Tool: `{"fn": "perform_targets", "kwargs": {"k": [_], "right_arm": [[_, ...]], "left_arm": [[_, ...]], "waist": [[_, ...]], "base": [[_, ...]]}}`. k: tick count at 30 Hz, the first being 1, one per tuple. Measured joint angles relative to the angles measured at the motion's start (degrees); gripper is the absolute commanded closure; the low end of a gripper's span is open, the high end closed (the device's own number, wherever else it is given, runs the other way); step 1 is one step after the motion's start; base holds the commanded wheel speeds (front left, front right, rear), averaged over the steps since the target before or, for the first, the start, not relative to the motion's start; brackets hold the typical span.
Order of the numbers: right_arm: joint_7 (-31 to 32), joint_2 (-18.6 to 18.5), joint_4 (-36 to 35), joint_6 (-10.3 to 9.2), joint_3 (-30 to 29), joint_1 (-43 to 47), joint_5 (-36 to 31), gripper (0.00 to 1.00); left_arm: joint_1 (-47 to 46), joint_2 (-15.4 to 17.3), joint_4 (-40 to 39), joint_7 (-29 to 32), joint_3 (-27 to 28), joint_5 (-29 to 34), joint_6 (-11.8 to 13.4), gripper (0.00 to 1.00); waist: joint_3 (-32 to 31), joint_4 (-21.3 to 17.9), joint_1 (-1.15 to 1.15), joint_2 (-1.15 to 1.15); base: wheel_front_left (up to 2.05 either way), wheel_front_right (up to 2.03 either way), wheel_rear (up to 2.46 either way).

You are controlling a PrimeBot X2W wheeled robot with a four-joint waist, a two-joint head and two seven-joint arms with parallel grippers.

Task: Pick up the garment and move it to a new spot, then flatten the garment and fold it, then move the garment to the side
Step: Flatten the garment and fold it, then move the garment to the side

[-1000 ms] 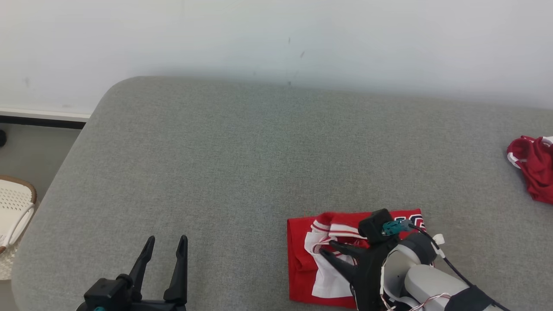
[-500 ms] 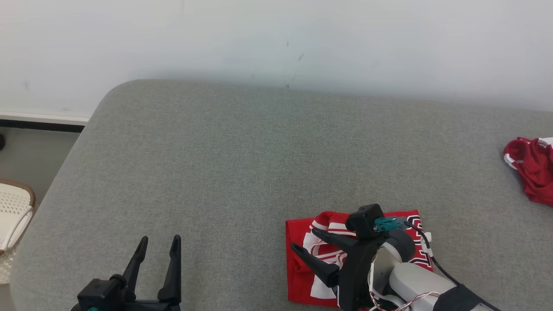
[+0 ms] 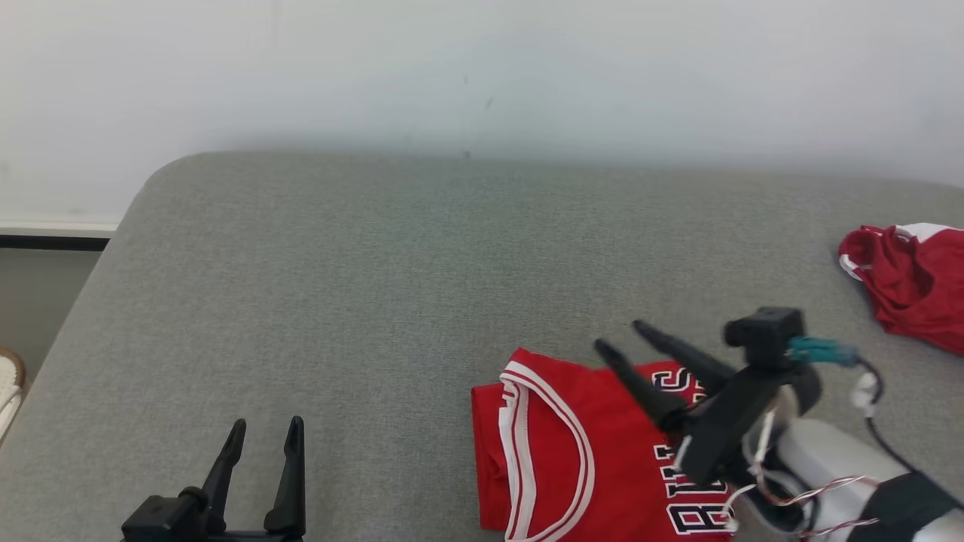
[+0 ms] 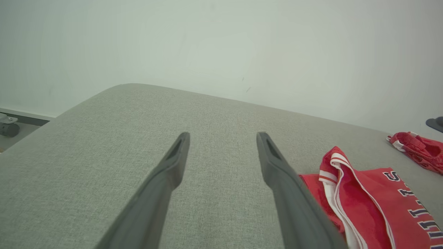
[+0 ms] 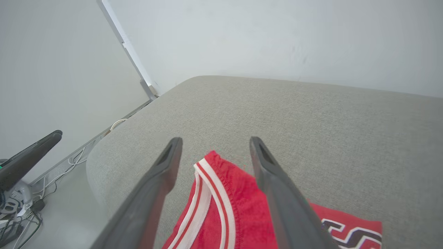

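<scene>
The garment (image 3: pixel 557 452), a red jersey with white trim and dark lettering, lies folded on the grey cushion (image 3: pixel 376 263) near its front edge. My right gripper (image 3: pixel 619 335) hovers open just above the garment's far right part, fingers pointing up-left, holding nothing. In the right wrist view the garment (image 5: pixel 221 214) shows between and below the open right gripper (image 5: pixel 215 139). My left gripper (image 3: pixel 267 423) stands open at the lower left, well clear of the cloth. The left wrist view has the left gripper (image 4: pixel 223 135) spread over bare cushion, with the garment (image 4: pixel 367 204) to its right.
A second crumpled red garment (image 3: pixel 911 293) lies at the cushion's right edge and shows far right from the left wrist (image 4: pixel 417 150). A white wall backs the cushion. A pale basket (image 3: pixel 6 384) peeks in at the left. Cables (image 5: pixel 20 207) lie on the floor.
The camera has shifted, sliding the scene left. My right gripper rose off the garment and swung right. The garment now shows more of its red lettered face. The left gripper keeps its pose.
</scene>
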Motion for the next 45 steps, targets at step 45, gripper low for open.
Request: {"fn": "perform_targets", "kwargs": {"k": [45], "right_arm": [[1.69, -0.87, 17.13, -0.48, -6.58, 10.08, 15.97, 0.0]], "left_arm": [[-3.67, -0.24, -0.46, 0.0, -1.77, 1.08, -2.31, 0.0]], "waist": [[5.96, 1.48, 0.0, 0.0]], "base": [[0.0, 0.0, 0.0]]}}
